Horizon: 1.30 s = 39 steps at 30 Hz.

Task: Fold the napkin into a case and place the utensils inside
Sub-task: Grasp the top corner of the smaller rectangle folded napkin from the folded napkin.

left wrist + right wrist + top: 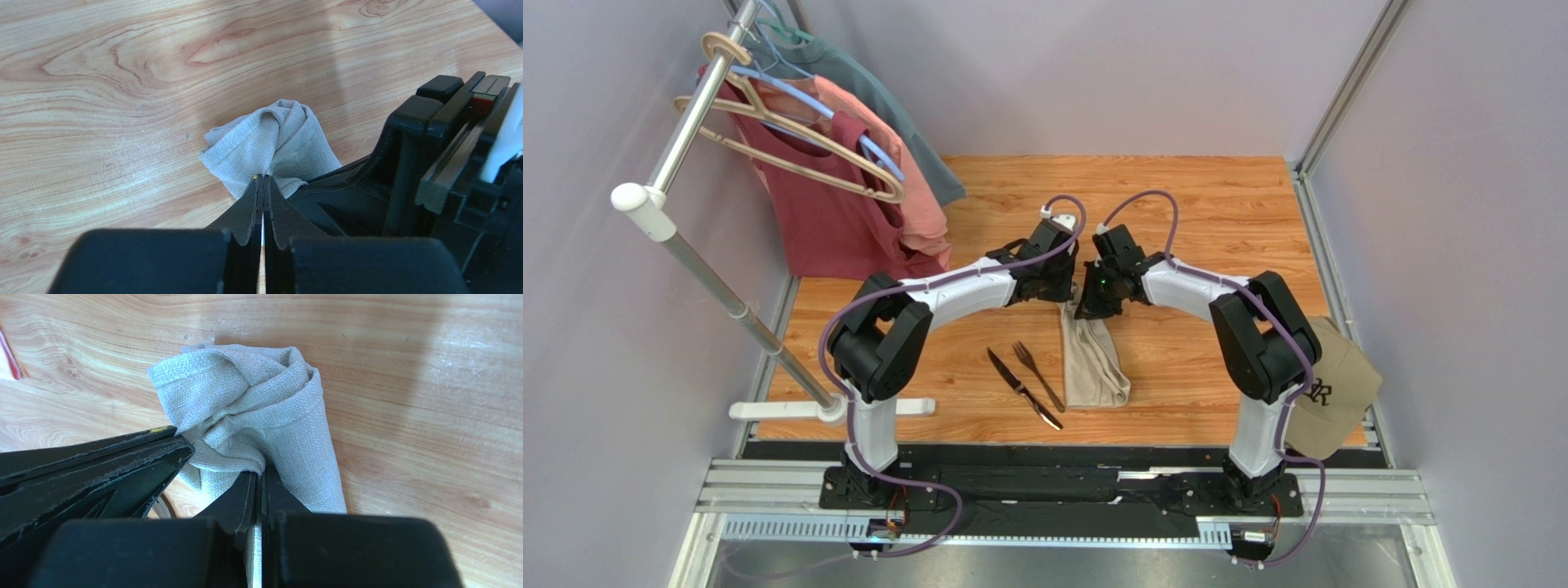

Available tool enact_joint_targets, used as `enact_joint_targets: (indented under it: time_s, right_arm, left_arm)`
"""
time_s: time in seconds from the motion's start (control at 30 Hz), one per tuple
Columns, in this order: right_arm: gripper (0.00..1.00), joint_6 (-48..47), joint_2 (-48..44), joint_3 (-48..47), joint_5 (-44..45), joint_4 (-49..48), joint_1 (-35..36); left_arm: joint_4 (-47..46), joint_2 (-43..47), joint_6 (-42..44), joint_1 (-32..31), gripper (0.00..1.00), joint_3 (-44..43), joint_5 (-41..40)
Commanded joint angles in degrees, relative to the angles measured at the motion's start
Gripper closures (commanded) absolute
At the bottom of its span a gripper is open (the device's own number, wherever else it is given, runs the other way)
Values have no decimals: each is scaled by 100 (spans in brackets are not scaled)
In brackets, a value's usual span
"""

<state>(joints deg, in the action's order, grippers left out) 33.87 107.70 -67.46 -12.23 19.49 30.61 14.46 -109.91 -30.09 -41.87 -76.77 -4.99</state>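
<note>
L gripper [263,187] and R gripper [259,478] both pinch the napkin [1095,361] at its far end. Its long axis runs toward near bench [1210,196] edge, w/ fork [1038,375] and knife [1024,388] just left, L gripper's side.

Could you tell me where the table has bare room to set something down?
Free: the far table strip right of the shirts; the patch between napkin and right arm. Crowded: the centre, left end effector and right end effector pinching the napkin, fork and knife alongside.
</note>
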Motion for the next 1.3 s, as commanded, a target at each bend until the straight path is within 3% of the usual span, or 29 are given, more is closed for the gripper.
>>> enact_joint_targets:
  time_s: [0.0, 0.43, 0.83, 1.27]
  right_arm:
    - [100, 103, -3, -144, 449, 327, 129]
    - [100, 304, 41, -847, 168, 715, 147]
    - [100, 770, 146, -417, -333, 565, 121]
    - [100, 2168, 374, -548, -455, 389, -108]
  left_arm:
    - [-101, 312, 213, -15, 100, -277, -45]
    - [-1410, 689, 705, -111, 100, 662, 297]
    - [-1288, 707, 899, -120, 100, 637, -98]
    - [-1700, 760, 969, -138, 100, 936, 113]
